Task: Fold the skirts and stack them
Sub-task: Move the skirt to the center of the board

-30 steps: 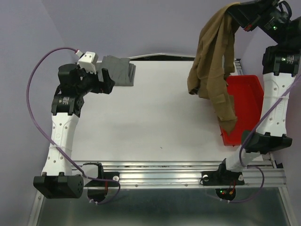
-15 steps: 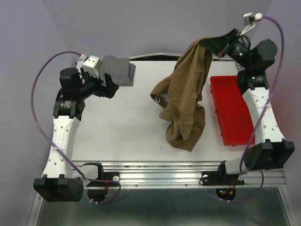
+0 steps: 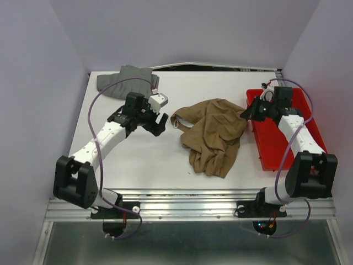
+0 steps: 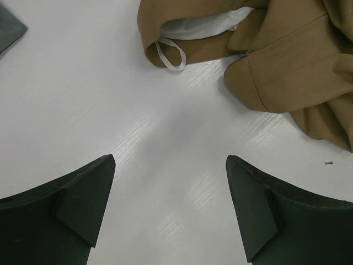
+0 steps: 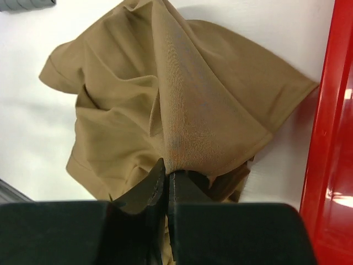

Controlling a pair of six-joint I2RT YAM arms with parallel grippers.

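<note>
Right jaws pinch a fold of the brown skirt, left jaws open just short of it; bunched layers ahead risk a multi-layer grab.

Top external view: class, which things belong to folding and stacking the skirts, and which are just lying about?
Belong to the job:
tan skirt, crumpled mid-table
grey skirt, far left corner
right pincer, shut on the tan skirt
left pincer, open

Just lying about:
red tray
</note>
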